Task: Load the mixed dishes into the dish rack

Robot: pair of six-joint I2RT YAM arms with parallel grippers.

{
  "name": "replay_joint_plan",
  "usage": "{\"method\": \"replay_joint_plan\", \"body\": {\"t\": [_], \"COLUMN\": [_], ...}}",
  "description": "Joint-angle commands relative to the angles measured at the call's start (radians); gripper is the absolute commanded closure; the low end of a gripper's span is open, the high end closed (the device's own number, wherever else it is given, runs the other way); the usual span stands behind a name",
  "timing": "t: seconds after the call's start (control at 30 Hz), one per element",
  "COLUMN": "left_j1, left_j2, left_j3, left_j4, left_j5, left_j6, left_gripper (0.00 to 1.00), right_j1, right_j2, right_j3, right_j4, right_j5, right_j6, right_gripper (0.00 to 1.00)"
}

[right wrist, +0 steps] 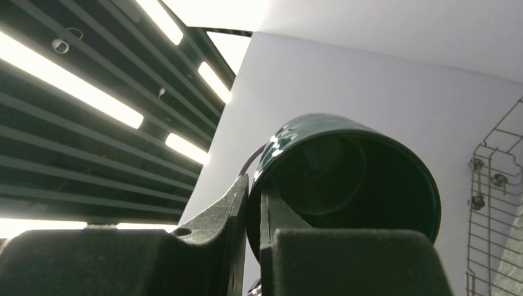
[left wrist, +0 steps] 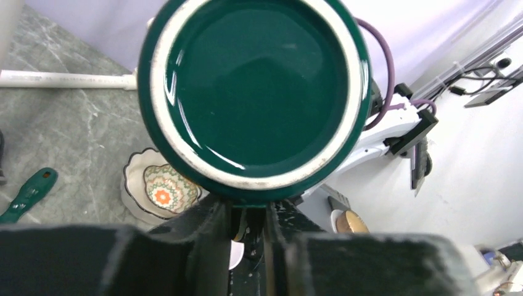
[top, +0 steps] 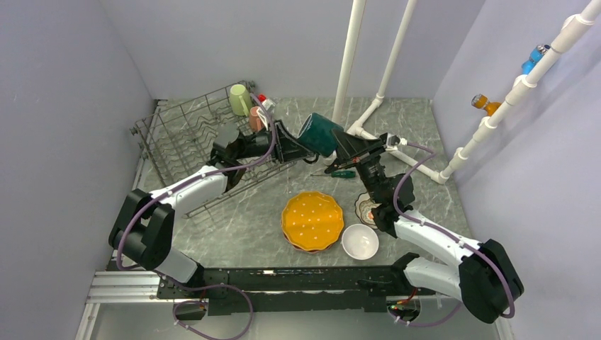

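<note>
Marble table (top: 241,212), left gripper (left wrist: 248,223), right gripper (right wrist: 253,213) pinching mug (top: 320,133)

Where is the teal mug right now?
In the top view the teal mug is held up near the middle, between the left gripper and right gripper, just right of the rack.
</note>
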Motion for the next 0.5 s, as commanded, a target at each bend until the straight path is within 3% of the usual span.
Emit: {"method": "replay_joint_plan", "body": {"t": [0.0, 0.07, 0.23, 0.47], "left_j1": [0.027, 0.026, 0.027, 0.032], "left_j2": [0.005, 0.001, -0.014, -0.112], "left_j3": [-0.014, -0.013, -0.01, 0.035], "left_j4": [0.17, 0.139, 0.094, -0.271], "left_j5": [0.002, -0.006, -0.014, -0.118], "left_j6": [-0.07, -0.047, -0.009, 0.267], "left_gripper": [0.83, 0.99, 1.0, 1.0], "right_j1": [0.014, 0.013, 0.013, 0.012], "right_j2": [0.0, 0.005, -0.002, -0.107], "right_j3": [-0.002, -0.008, -0.006, -0.035], "right_j4": [0.185, 0.198, 0.167, -0.058], "right_j5": [0.017, 0.025, 0.023, 0.036], "right_j6": [0.029, 0.028, -0.007, -0.127], "right_gripper": [1.0, 1.0, 1.0, 0.51]}}
